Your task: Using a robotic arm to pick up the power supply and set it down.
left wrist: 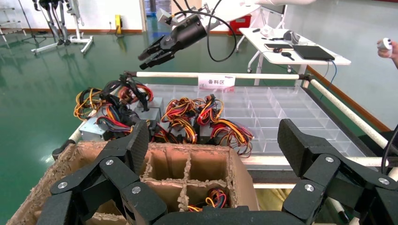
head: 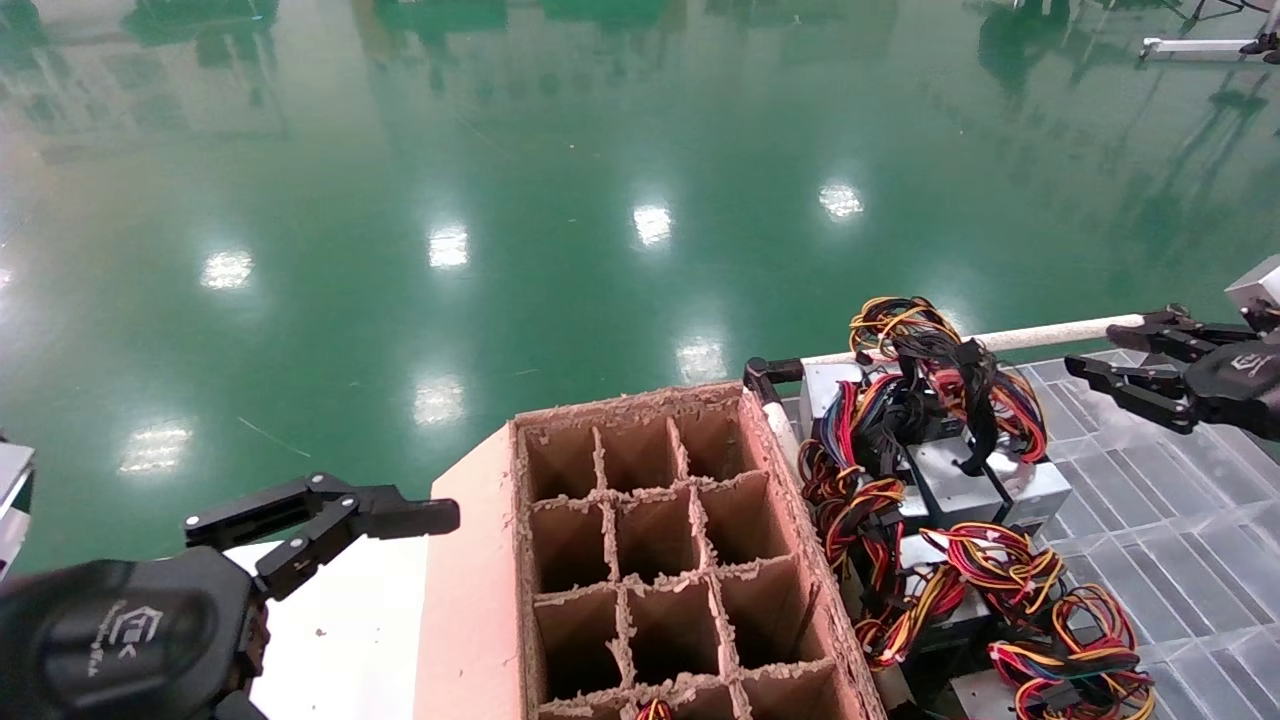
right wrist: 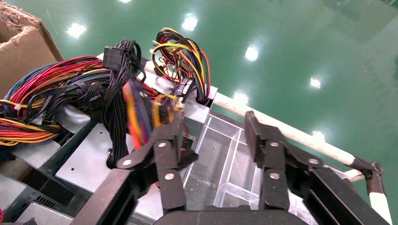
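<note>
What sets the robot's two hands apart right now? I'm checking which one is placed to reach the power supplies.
The right hand hangs raised over the clear tray beside the power supplies; the left hand sits low at the near left, beside the cardboard box. The right hand points at the wire bundles; the left points at the box's dividers. Both are black, open and empty.

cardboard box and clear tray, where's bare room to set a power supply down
Free: the brown cardboard box's empty grid cells, bar one near cell holding wires, and the clear compartment tray right of the grey power supplies. Crowded: the tray's left side, heaped with units and wires.
</note>
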You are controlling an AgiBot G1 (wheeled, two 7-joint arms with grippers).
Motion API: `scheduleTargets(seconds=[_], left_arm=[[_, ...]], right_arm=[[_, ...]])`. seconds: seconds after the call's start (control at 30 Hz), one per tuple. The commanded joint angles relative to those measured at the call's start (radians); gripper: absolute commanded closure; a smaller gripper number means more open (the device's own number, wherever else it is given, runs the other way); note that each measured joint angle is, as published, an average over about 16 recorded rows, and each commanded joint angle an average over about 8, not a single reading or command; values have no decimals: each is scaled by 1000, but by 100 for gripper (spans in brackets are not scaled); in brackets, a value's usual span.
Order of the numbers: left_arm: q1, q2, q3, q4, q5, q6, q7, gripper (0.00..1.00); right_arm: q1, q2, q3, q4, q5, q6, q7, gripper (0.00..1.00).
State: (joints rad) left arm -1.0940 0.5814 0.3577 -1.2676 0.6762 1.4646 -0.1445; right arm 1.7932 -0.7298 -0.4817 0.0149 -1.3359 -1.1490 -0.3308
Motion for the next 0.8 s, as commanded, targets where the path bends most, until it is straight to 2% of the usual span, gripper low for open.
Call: scheduleTargets(seconds=[0.03,0.27,0.8], left_arm=[[0,0,0,0,0,0,0,0],[0,0,0,0,0,0,0,0],[0,0,0,0,0,0,0,0]], right_arm=[[2,0,0,-3,-1,1,-1,0],[-46,8,13,82,40,-23,33,0],[-239,40,68,423,202,-116,173,0]])
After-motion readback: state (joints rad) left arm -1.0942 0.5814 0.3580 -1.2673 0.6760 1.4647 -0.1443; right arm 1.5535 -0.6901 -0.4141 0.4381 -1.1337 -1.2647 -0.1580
